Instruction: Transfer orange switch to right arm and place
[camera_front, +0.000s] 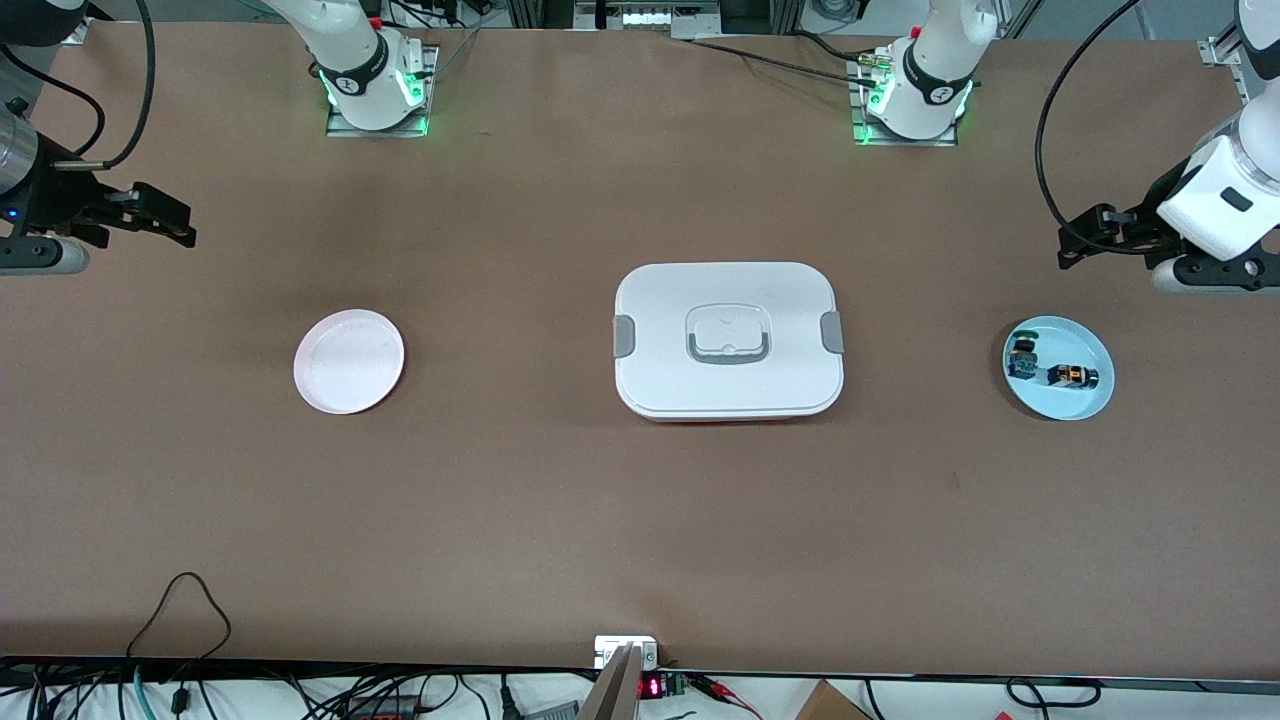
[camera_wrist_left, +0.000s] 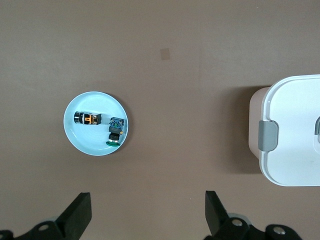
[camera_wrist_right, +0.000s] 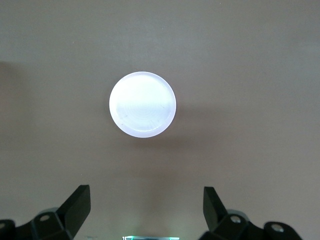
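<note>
The orange switch (camera_front: 1073, 376) lies on its side in a light blue plate (camera_front: 1090, 400) toward the left arm's end of the table; it also shows in the left wrist view (camera_wrist_left: 88, 118). A green-capped, blue-bodied switch (camera_front: 1022, 357) lies beside it in the same plate. My left gripper (camera_front: 1075, 240) is open and empty, up in the air over the table near that plate. My right gripper (camera_front: 175, 222) is open and empty, up over the table at the right arm's end. A pale pink plate (camera_front: 349, 361) lies empty there, also in the right wrist view (camera_wrist_right: 142, 104).
A white lidded box (camera_front: 728, 340) with grey latches and a handle recess sits in the middle of the table; one end shows in the left wrist view (camera_wrist_left: 295, 135). Cables and a small device lie along the table edge nearest the front camera.
</note>
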